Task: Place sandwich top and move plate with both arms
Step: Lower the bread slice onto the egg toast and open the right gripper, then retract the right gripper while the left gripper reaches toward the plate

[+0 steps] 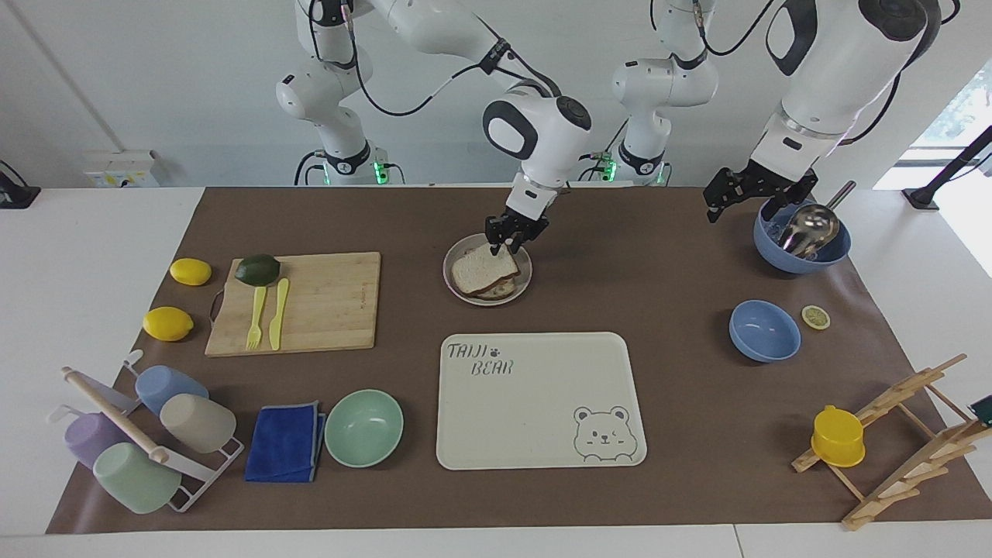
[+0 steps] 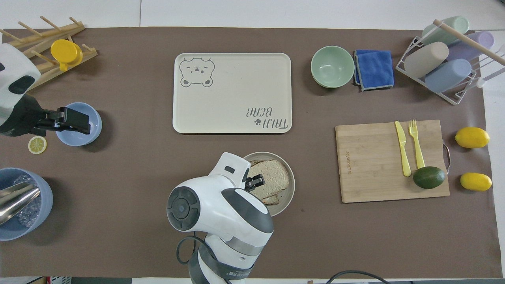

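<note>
The sandwich top [image 1: 484, 267] lies flat on the stack in the plate [image 1: 523, 285], and the right gripper [image 1: 511, 236] sits just above its robot-side edge, fingers spread, holding nothing. The left gripper [image 1: 750, 194] waits wide open and empty over the blue bowl [image 1: 798, 260].

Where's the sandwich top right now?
The sandwich top lies flat on the lower slice on the plate, mid-table, nearer the robots than the bear tray, with the right gripper just above it.

The cream tray [image 1: 542, 403] bears "TAIJI BEAR" in grey letters at one corner — a small paw print after "TAIJI" — nothing else is legible.
</note>
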`<action>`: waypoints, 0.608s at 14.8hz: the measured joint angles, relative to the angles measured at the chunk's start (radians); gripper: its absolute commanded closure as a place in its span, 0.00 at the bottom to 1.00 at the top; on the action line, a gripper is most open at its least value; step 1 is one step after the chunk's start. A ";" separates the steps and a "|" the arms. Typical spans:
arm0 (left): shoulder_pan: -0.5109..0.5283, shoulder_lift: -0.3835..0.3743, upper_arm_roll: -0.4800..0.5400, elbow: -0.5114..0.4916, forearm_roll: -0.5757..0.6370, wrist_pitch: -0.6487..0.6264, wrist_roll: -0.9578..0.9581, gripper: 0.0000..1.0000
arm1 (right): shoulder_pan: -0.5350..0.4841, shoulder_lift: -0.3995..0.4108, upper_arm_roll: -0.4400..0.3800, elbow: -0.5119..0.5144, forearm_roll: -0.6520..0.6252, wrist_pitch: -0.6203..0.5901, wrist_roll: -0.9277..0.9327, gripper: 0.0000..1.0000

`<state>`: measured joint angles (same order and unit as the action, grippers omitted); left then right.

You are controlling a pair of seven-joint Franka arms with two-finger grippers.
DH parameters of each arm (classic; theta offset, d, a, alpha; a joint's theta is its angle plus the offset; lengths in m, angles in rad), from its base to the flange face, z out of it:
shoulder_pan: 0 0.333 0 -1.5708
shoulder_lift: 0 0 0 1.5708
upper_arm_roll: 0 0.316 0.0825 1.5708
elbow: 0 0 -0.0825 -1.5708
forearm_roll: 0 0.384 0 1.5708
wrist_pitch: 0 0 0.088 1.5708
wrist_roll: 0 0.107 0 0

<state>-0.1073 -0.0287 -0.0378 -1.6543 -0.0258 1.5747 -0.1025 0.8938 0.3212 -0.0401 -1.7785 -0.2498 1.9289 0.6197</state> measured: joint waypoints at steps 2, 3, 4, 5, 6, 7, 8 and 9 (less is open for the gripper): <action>0.000 0.000 0.000 0.000 0.000 0.000 0.000 0.00 | -0.026 -0.005 -0.002 0.015 0.037 0.044 0.001 0.00; 0.000 0.000 0.000 0.000 0.000 0.000 0.000 0.00 | -0.056 -0.015 -0.003 0.030 0.059 0.049 0.000 0.00; 0.000 0.000 0.000 0.000 0.000 0.000 0.000 0.00 | -0.101 -0.035 -0.006 0.044 0.082 0.047 -0.005 0.00; 0.000 0.000 0.000 0.000 0.000 0.000 0.000 0.00 | -0.159 -0.062 -0.008 0.053 0.101 0.033 -0.020 0.00; 0.000 0.000 0.000 0.000 0.000 0.000 0.000 0.00 | -0.231 -0.092 -0.009 0.057 0.121 0.003 -0.041 0.00; 0.000 0.000 0.000 0.000 0.000 0.000 0.000 0.00 | -0.310 -0.124 -0.011 0.062 0.145 -0.036 -0.077 0.00; 0.000 0.000 0.000 0.000 0.000 0.000 0.000 0.00 | -0.393 -0.158 -0.013 0.070 0.180 -0.082 -0.134 0.00; 0.000 0.000 0.000 0.000 0.000 0.000 0.000 0.00 | -0.471 -0.191 -0.016 0.078 0.212 -0.129 -0.194 0.00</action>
<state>-0.1073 -0.0287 -0.0378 -1.6543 -0.0258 1.5747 -0.1025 0.4229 0.1304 -0.0562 -1.7008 -0.0374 1.7998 0.4261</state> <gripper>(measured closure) 0.000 0.000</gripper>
